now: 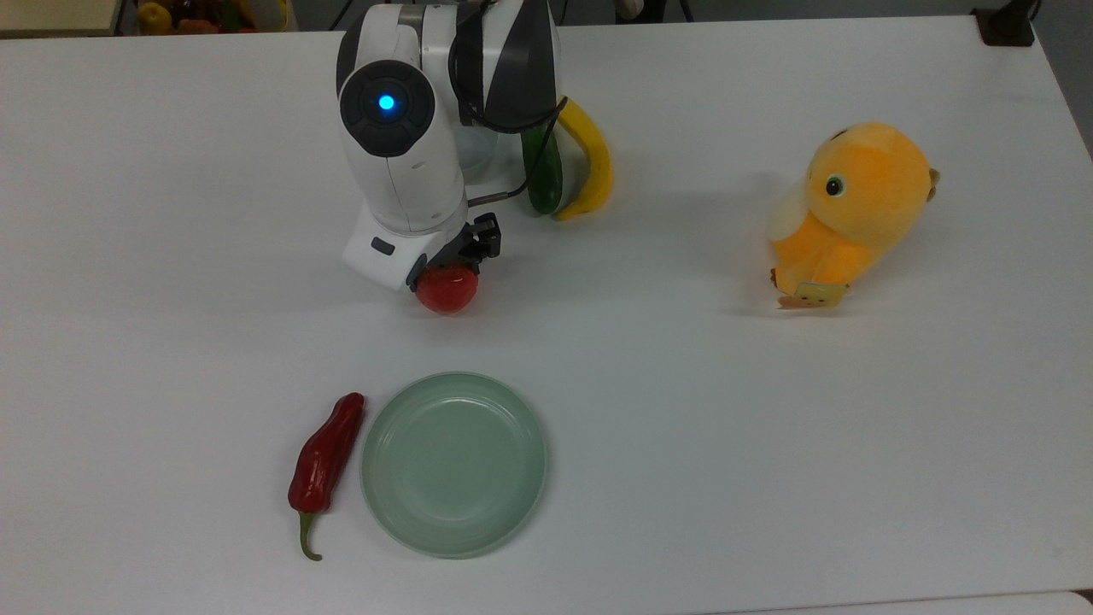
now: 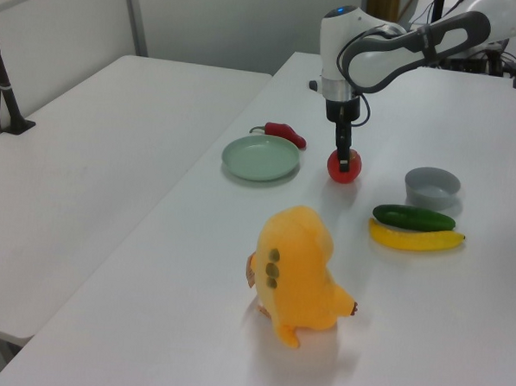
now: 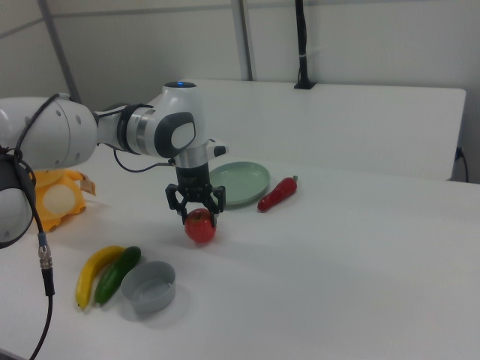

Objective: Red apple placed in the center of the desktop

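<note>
The red apple [image 1: 447, 290] [image 2: 344, 166] [image 3: 200, 226] sits low on the white desktop [image 1: 683, 384], a little left of centre in the top view, and looks to touch the surface. My gripper [image 3: 199, 214] [image 2: 344, 154] comes straight down from above, its two dark fingers clasping the apple's upper half, shut on it. In the top view the white wrist covers the apple's top, leaving its lower part showing.
A pale green plate [image 1: 453, 465] lies below the apple in the top view, with a dark-red chili pepper [image 1: 324, 453] at its left. A cucumber [image 1: 543, 171], banana [image 1: 593, 158] and grey bowl [image 3: 148, 286] sit behind the arm. An orange plush bird [image 1: 850, 209] stands right.
</note>
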You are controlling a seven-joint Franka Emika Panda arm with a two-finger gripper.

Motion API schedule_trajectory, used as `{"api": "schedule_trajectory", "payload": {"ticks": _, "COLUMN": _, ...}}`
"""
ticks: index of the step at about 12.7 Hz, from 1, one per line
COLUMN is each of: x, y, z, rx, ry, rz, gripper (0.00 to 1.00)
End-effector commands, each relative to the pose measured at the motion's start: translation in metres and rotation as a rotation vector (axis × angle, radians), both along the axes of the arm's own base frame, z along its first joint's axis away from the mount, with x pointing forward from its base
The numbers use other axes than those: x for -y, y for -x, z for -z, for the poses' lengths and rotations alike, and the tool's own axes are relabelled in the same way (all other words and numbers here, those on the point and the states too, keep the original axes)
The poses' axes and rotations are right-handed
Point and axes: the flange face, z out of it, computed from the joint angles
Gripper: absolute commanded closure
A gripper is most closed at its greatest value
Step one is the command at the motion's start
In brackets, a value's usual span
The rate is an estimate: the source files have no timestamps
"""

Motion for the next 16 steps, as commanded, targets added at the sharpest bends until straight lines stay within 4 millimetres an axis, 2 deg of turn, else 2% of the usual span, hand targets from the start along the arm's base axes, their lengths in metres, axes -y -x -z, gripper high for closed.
{"api": "schedule_trajectory", "payload": {"ticks": 1, "x": 0.003, "y": -0.004, "z": 0.009, "rx": 0.013, "ry": 0.005, "rz": 0.006, "gripper": 0.63}}
{"api": "schedule_trajectory", "payload": {"ticks": 2, "x": 0.004, "y": -0.004, "z": 0.009, "rx": 0.013, "ry": 0.005, "rz": 0.007, "gripper": 0.27}}
{"api": "schedule_trajectory", "payload": {"ticks": 3, "x": 0.004, "y": -0.004, "z": 0.009, "rx": 0.013, "ry": 0.005, "rz": 0.013, "gripper": 0.06}}
{"api": "schedule_trajectory", "payload": {"ticks": 4, "x": 0.004, "y": -0.004, "z": 0.008, "rx": 0.015, "ry": 0.006, "rz": 0.016, "gripper": 0.0}}
{"api": "schedule_trajectory", "payload": {"ticks": 9, "x": 0.003, "y": -0.004, "z": 0.002, "rx": 0.021, "ry": 0.006, "rz": 0.018, "gripper": 0.0}}
{"api": "schedule_trajectory", "payload": {"ticks": 11, "x": 0.004, "y": -0.003, "z": -0.012, "rx": 0.036, "ry": 0.005, "rz": 0.019, "gripper": 0.0}}
{"api": "schedule_trajectory", "payload": {"ticks": 12, "x": 0.004, "y": -0.002, "z": -0.029, "rx": 0.058, "ry": 0.002, "rz": 0.022, "gripper": 0.0}}
{"api": "schedule_trajectory", "payload": {"ticks": 13, "x": 0.006, "y": 0.001, "z": -0.054, "rx": 0.087, "ry": 0.001, "rz": 0.026, "gripper": 0.0}}
{"api": "schedule_trajectory", "payload": {"ticks": 16, "x": 0.008, "y": 0.028, "z": -0.137, "rx": 0.116, "ry": -0.003, "rz": 0.113, "gripper": 0.0}}
